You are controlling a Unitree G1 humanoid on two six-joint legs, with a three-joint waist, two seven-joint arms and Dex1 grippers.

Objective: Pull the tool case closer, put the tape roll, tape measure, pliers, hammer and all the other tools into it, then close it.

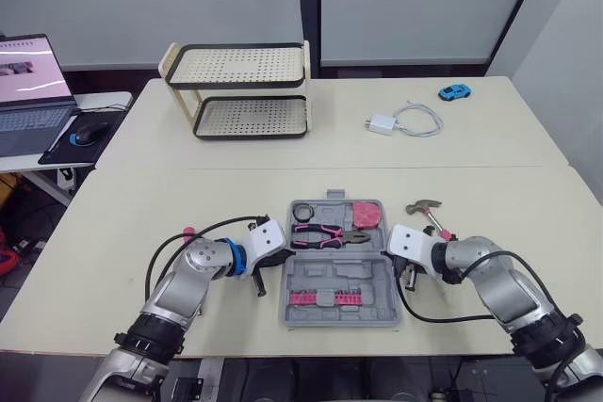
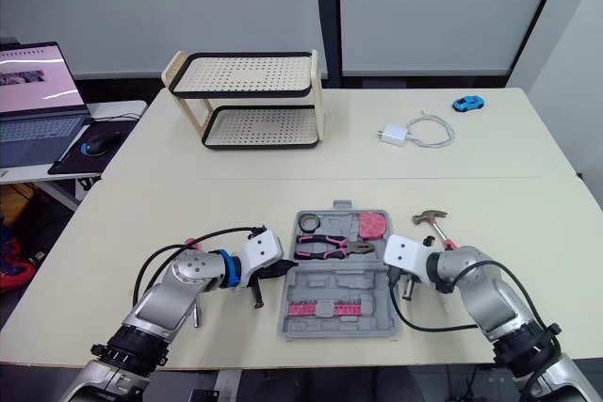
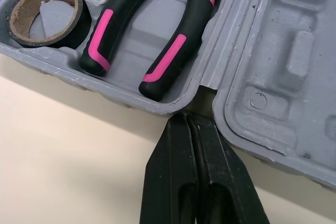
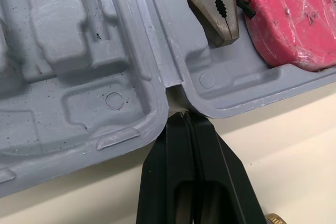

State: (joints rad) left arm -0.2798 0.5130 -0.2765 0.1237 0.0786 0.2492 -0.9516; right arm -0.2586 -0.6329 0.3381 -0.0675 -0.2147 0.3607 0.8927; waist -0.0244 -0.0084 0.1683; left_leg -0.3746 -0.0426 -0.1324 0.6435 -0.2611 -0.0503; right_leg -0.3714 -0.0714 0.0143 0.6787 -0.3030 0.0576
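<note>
The grey tool case [image 1: 372, 281] lies open near the table's front edge. Its far half holds a black tape roll [image 1: 303, 211], pink-handled pliers [image 1: 320, 234] and a pink tape measure [image 1: 366, 215]. The near half holds a row of pink bits [image 1: 325, 297]. A hammer [image 1: 429, 212] lies on the table just right of the case. My left gripper [image 3: 191, 124] is shut, its tip at the hinge gap on the case's left side. My right gripper [image 4: 184, 121] is shut too, its tip against the hinge gap on the right side.
A two-tier rack [image 1: 240, 91] stands at the back of the table, with a white charger and cable [image 1: 382, 124] and a blue toy car [image 1: 454, 92] to its right. A laptop [image 1: 28, 82] and mouse [image 1: 85, 136] sit on a side desk at left. A small pink item [image 1: 188, 231] peeks out by my left arm.
</note>
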